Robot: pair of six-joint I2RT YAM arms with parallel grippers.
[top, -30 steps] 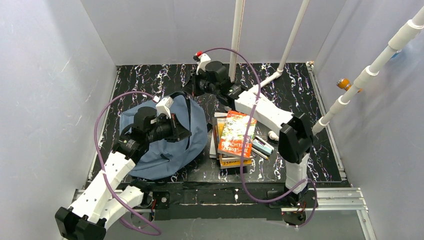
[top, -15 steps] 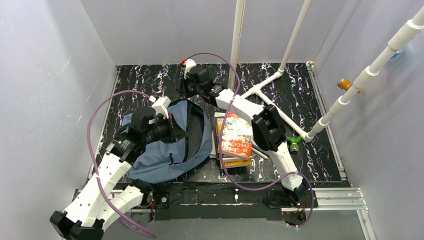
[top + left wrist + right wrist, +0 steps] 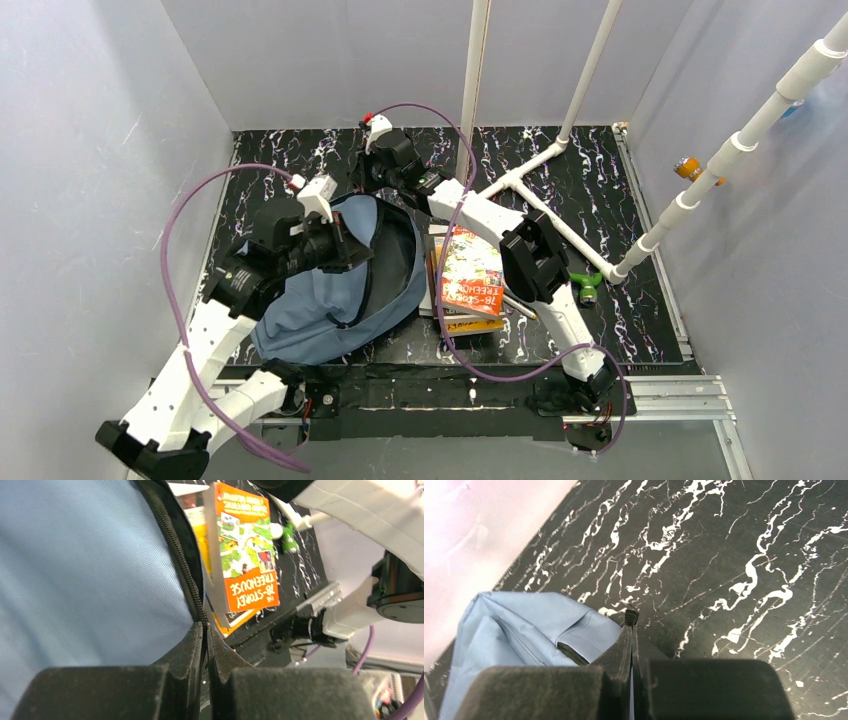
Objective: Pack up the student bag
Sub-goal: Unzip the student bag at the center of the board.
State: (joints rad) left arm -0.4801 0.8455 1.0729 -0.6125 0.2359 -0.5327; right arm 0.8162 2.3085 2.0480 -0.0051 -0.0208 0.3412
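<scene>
**Limp bag, pinched at its zip rim by both arms**

The student bag (image 3: 330, 310) lies slumped at the left of the table (image 3: 620, 190). It looks light and floppy and will likely sag, so the firmer zip rim is the best hold. The left gripper (image 3: 204, 627) is pinched tight on the rim at the bag's right side. The right gripper (image 3: 631, 625) is closed on a small dark tab at the bag's far edge. Just right of the bag sits a stack of books (image 3: 470, 275), with the right arm stretched above it. Farther right is a small green object (image 3: 587, 287).

The student bag (image 3: 312, 312) is slate-blue, book (image 3: 470, 266) orange, table (image 3: 292, 160) black with white veining.
</scene>
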